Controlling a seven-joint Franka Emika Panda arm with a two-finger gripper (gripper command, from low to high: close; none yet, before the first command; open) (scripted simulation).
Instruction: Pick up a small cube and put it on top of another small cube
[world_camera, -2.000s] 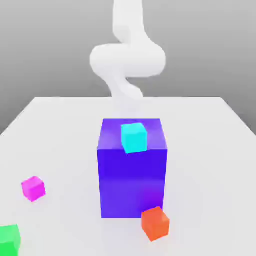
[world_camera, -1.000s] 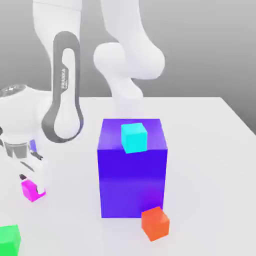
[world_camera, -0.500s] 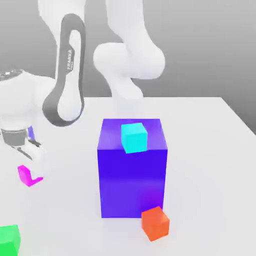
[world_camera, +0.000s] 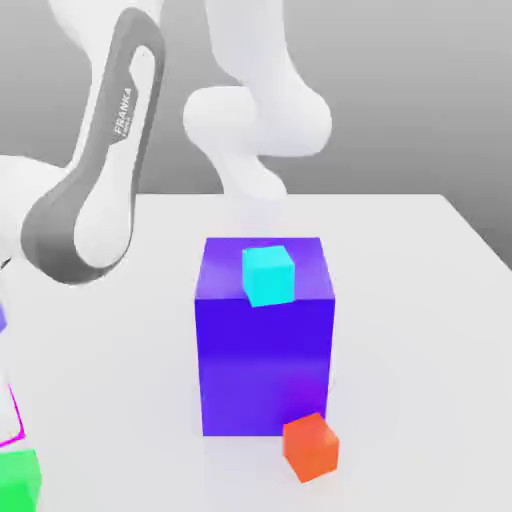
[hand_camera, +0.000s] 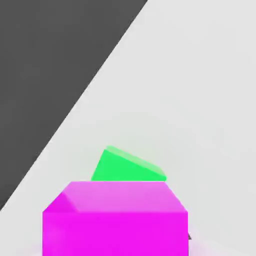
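Hand (world_camera: 8, 420) at the lower left edge of the exterior view, its fingers closed on the small bright magenta-pink cube (hand_camera: 115, 232), which sits low in the hand view. Just beyond that cube I see the small bright green cube (world_camera: 18, 480), in the exterior view's lower left corner on the white bench (world_camera: 420, 350); I judge a short shift toward it comes next, then lowering. Compared with the earlier frame, hand and magenta cube have moved nearer the green one, which hasn't budged.

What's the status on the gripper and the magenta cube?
Jaws shut on magenta cube. Green cube close by, nothing on top. Stack not yet made. No obstruction seen between them.
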